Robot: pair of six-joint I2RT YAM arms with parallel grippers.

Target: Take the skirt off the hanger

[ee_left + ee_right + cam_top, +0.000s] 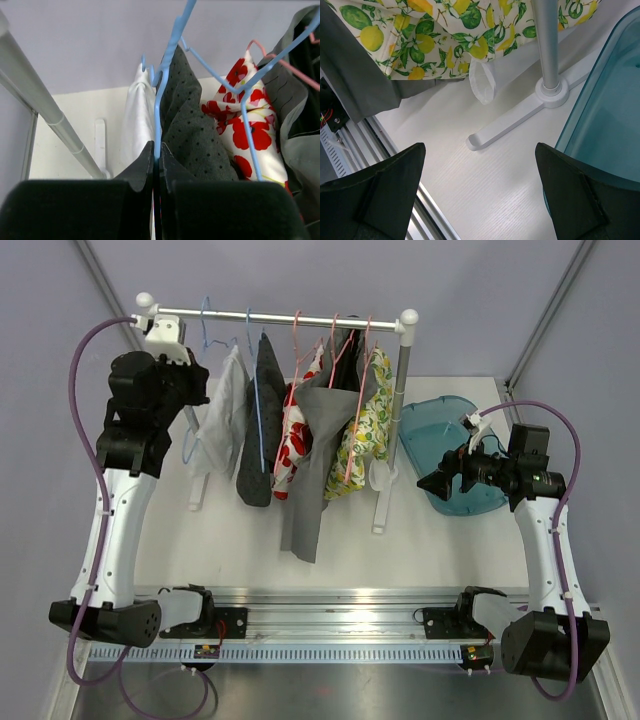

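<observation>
Skirt [195, 135], white and plain, hangs on the blue hanger [170, 55] near the left end of the rail [45, 110], with the left gripper [156, 150] clenched on that hanger's wire and the right gripper [480, 150] released, so pulling the cloth free likely comes next.

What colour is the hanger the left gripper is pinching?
Light blue; the hanger shows best in the left wrist view, inside the left gripper.

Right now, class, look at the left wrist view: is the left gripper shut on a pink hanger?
No, the left gripper is shut on the wire of the blue hanger, which runs down between its jaws.
</observation>
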